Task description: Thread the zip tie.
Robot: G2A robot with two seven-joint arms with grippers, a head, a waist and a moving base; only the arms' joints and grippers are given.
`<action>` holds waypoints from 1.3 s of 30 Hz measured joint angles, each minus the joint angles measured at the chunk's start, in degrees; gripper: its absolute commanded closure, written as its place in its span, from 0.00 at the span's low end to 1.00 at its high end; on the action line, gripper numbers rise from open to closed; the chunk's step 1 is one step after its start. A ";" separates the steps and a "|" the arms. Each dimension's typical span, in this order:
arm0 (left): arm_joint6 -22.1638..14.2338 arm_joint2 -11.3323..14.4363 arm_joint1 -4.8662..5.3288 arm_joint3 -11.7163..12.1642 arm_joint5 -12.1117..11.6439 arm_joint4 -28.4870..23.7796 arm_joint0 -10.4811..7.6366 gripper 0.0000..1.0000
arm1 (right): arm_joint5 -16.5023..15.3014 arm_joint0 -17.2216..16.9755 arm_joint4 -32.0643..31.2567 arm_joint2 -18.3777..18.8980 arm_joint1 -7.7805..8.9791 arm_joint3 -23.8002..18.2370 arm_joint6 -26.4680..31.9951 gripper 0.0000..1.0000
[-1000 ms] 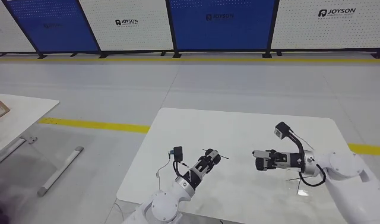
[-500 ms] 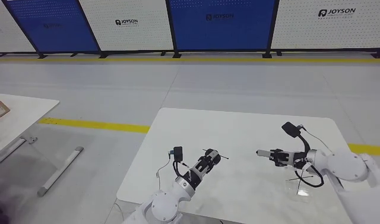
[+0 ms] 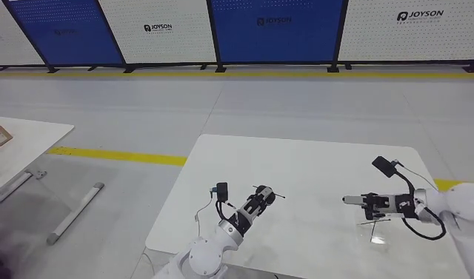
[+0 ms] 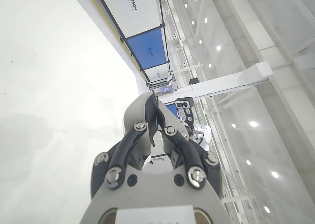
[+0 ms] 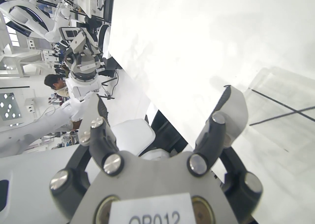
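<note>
Top view: left gripper point(image 3: 265, 197) jaws are clamping a zip tie point(image 3: 279, 195) crosswise. Right wrist view: right gripper point(image 5: 161, 92) jaws are standing wide apart, empty, near spare ties point(image 5: 295, 112).

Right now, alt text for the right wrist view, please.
The right gripper hovers over a white table, jaws spread wide and empty. Beside one jaw, two thin black zip ties lie crossed in a clear tray.
</note>
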 measured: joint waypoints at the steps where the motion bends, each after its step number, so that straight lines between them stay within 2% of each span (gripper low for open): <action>1: 0.00 0.00 0.00 0.00 0.00 0.00 0.00 1.00 | 0.42 0.30 0.29 -0.45 0.52 0.49 -0.23 0.00; 5: 0.00 0.00 0.00 0.00 0.00 0.00 0.00 1.00 | 2.42 1.78 -1.37 -5.53 1.46 2.71 -0.24 0.00; 15: 0.00 0.00 0.00 0.00 0.00 0.00 0.00 1.00 | 2.97 1.30 -1.89 -4.83 1.46 2.45 -1.19 0.00; 19: 0.00 0.00 0.00 0.00 0.00 0.00 0.00 1.00 | 9.01 -0.99 -7.15 -3.52 2.19 -1.08 -5.80 0.00; 22: 0.00 0.00 0.00 0.00 0.00 0.00 0.00 1.00 | 13.61 -2.74 -11.59 -2.46 2.84 -4.09 -6.98 0.00; 24: 0.00 0.00 0.00 0.00 0.00 0.00 0.00 1.00 | 15.25 -3.50 -13.87 -2.57 3.05 -5.82 -7.46 0.00; 27: 0.00 0.00 0.00 0.00 0.00 0.00 0.00 1.00 | 14.20 -3.73 -14.29 -2.61 3.11 -6.59 -7.62 0.00; 34: 0.00 0.00 0.00 0.00 0.00 0.00 0.00 1.00 | 14.03 -3.82 -14.26 -2.67 3.10 -6.53 -7.80 0.00; 39: 0.00 0.00 0.00 0.00 0.00 0.00 0.00 1.00 | 13.13 -3.69 -19.47 -4.02 3.43 -7.48 -6.62 0.00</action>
